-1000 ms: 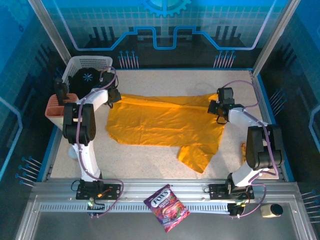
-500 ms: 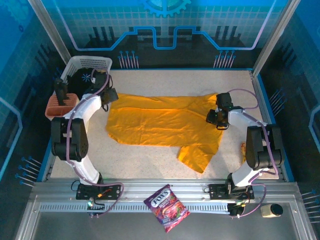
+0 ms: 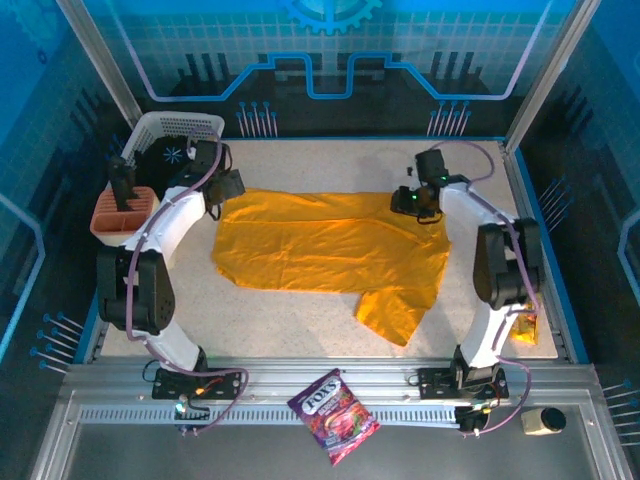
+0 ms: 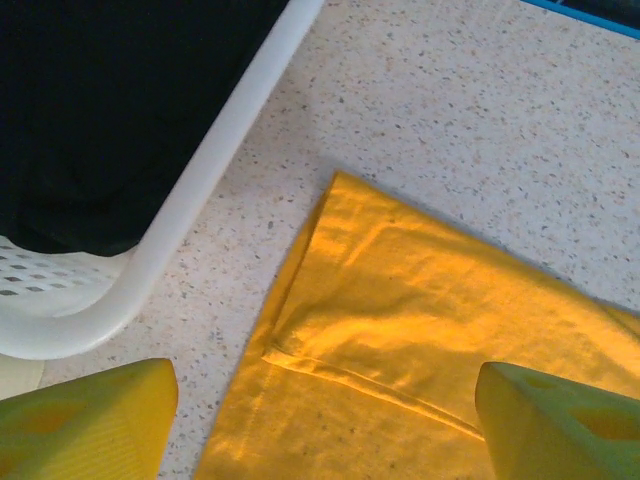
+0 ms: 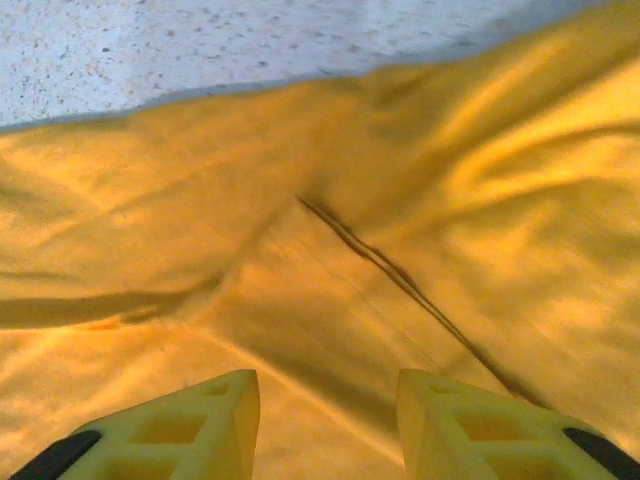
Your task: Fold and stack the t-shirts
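1. The left gripper (image 3: pixel 228 188) is hanging wide open just beside the white basket (image 3: pixel 150 128), its yellow-green fingers (image 4: pixel 85 415) spread far apart and gripping nothing.
2. Directly under that gripper (image 4: pixel 320 400), the hemmed corner of the golden-yellow t-shirt (image 4: pixel 420 330) is lying flat on the speckled table (image 4: pixel 480 110), just beside the basket's rounded rim (image 4: pixel 200 190) but not touching it.
3. The right gripper (image 3: pixel 408 202) is well apart from the basket, over the shirt's far corner on the right arm's side.
4. In the right wrist view this gripper (image 5: pixel 328 400) is showing its jaws parted by a moderate gap with nothing clamped between them. I cannot tell whether the tips are touching the cloth (image 5: pixel 300 200), which is creasing along a dark seam below them.
5. The t-shirt (image 3: pixel 330 245) is lying spread out, starting near the basket and stretching away from it. One sleeve is sticking out on the side away from the basket.
6. The basket is holding a dark garment (image 3: pixel 170 160).
7. An orange container (image 3: pixel 112 218) is sitting just beside the basket.
8. A purple candy bag (image 3: pixel 333 415) is lying well apart from the basket.
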Robot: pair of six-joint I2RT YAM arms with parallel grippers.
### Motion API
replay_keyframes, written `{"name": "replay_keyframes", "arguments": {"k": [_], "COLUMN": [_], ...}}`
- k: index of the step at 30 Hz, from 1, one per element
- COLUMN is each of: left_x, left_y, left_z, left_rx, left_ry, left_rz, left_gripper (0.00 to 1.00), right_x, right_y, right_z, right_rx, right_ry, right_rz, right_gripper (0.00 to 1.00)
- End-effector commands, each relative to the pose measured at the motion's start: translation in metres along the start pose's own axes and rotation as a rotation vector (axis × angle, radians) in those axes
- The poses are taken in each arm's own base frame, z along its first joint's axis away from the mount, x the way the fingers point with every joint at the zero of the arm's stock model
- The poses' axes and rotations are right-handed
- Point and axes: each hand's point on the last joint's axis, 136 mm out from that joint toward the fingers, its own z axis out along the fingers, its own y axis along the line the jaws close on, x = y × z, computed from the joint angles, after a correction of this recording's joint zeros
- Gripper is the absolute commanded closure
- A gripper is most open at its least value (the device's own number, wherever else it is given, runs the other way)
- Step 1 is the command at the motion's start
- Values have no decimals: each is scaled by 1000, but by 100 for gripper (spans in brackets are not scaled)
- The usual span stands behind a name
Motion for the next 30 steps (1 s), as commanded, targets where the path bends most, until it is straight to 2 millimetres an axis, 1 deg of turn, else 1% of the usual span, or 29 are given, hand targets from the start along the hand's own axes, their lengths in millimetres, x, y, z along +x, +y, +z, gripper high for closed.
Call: {"name": "replay_keyframes", "arguments": {"k": [1, 3, 7, 13, 21, 27, 29, 30], "left_x": [-3, -3, -2, 0, 2, 1, 0, -1], "left_y": [1, 1, 4, 4, 0, -1, -3, -3], "left_z": [-7, -8, -10, -8, -4, -4, -4, -4], "left_rx": [-13, -15, -23, -21, -4, -2, 4, 6], "left_ry": [1, 2, 2, 5, 12, 13, 12, 11], "left_rz": [7, 12, 23, 28, 17, 19, 19, 18], "left_gripper": [21, 21, 21, 21, 21, 21, 21, 21], "right_x": [10, 4, -5, -8, -4, -7, -10, -11], "right_y": [13, 16, 20, 16, 11, 13, 15, 15], "right_z": [27, 40, 53, 61, 70, 69, 66, 65], "right_rx": [-21, -17, 0, 48, 76, 71, 68, 68], "right_ry": [110, 120, 129, 112, 124, 116, 108, 105], "right_rz": [-53, -62, -74, -89, -100, -93, -92, -91], "right_gripper": [59, 59, 59, 59, 60, 79, 81, 84]}}
